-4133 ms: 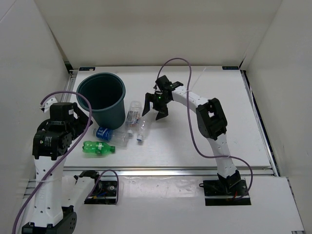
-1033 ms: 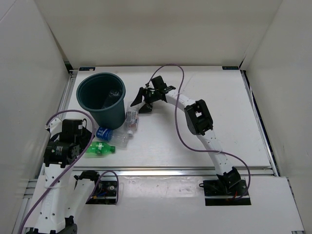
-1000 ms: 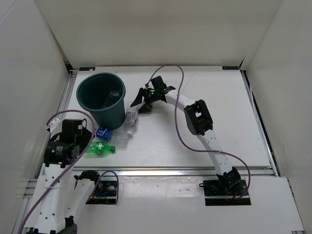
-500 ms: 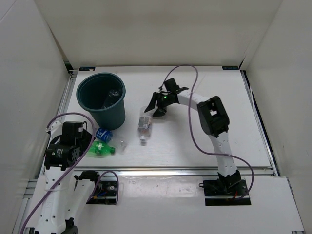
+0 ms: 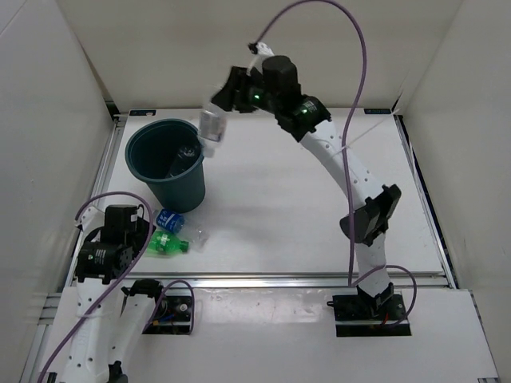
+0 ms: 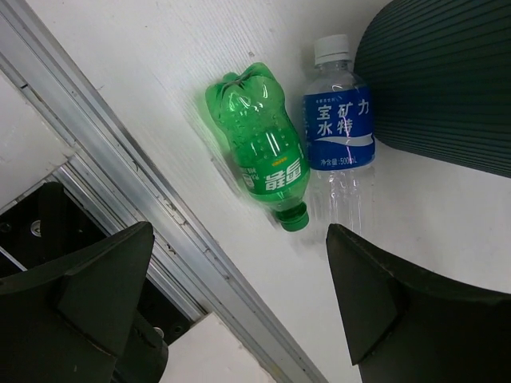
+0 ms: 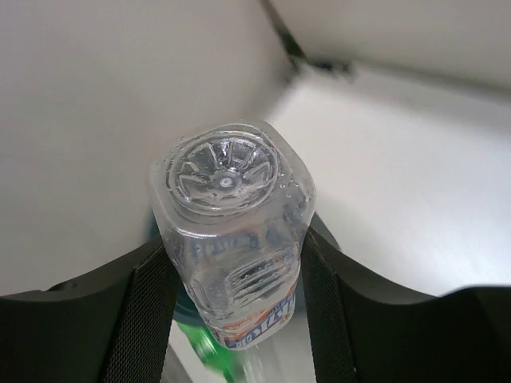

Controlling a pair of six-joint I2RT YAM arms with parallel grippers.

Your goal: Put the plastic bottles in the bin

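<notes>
My right gripper is raised high and shut on a clear plastic bottle with a red-white label, base toward the wrist camera. The bottle hangs over the right rim of the dark teal bin. Another clear bottle leans inside the bin. On the table in front of the bin lie a green bottle and a blue-label bottle, side by side. My left gripper hovers open just short of them, its fingers wide apart and holding nothing.
A metal rail runs along the table's near edge beside the green bottle. White walls enclose the table on three sides. The right arm's purple cable loops high above the table.
The right arm has lifted the red-white label bottle off the table, up and left, to above the bin's rim. The left arm has moved lower and stays open.
</notes>
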